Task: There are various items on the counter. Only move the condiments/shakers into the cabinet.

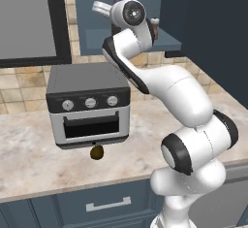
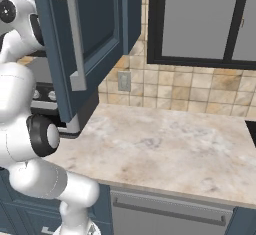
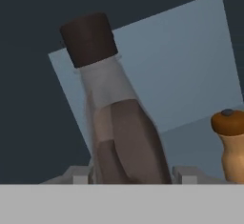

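Syrup bottle (image 3: pixel 119 123) stands inside the cabinet (image 1: pixel 169 40), pinched between the pincer (image 3: pixel 131 175) fingers, beside a brown-topped shaker (image 3: pixel 231 144). Fruit (image 1: pixel 97 152) lies on the worktop (image 1: pixel 29 159) before the toaster oven (image 1: pixel 89 103).

The worktop (image 1: pixel 29 139) is a beige-and-white marbled stone slab. On it stands a grey toaster oven (image 1: pixel 89 103), and a small round brown-green fruit (image 1: pixel 97 152) lies just in front of the oven. Higher up, the cabinet shelf (image 1: pixel 167 40) carries a brown-topped wooden shaker (image 3: pixel 230 144). A dark syrup bottle (image 3: pixel 116 123) is near the shaker.
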